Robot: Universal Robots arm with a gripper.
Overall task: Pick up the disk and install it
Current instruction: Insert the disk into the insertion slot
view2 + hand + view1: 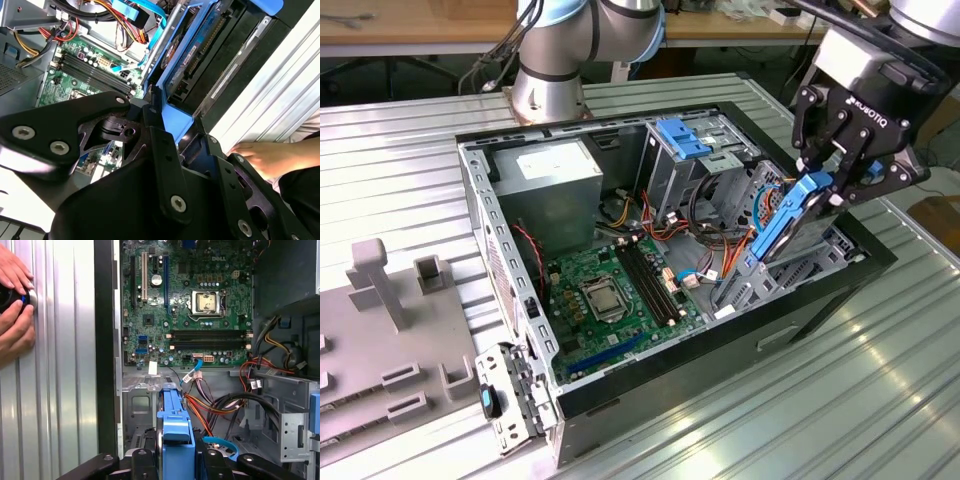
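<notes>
The disk (788, 218), a flat drive with bright blue rails, hangs tilted on edge over the drive cage (752, 285) at the exterior view's right side of the open computer case (478, 175). Its lower end is down between the cage walls. My black gripper (827, 183) is shut on the disk's upper end. In the second wrist view the disk (197, 47) runs away from the fingers (162, 150) into the bay. In the first wrist view its blue rail (175, 427) stands between the gripper's finger bases (172, 462).
Inside the case lie the green motherboard (610, 295), the grey power-supply box (555, 185), a wide blue latch (685, 138) and bundles of cables (225, 405). A person's hands (15, 300) hold a dark object on the ribbed metal table beside the case. Grey fixtures (390, 290) stand at the exterior view's left.
</notes>
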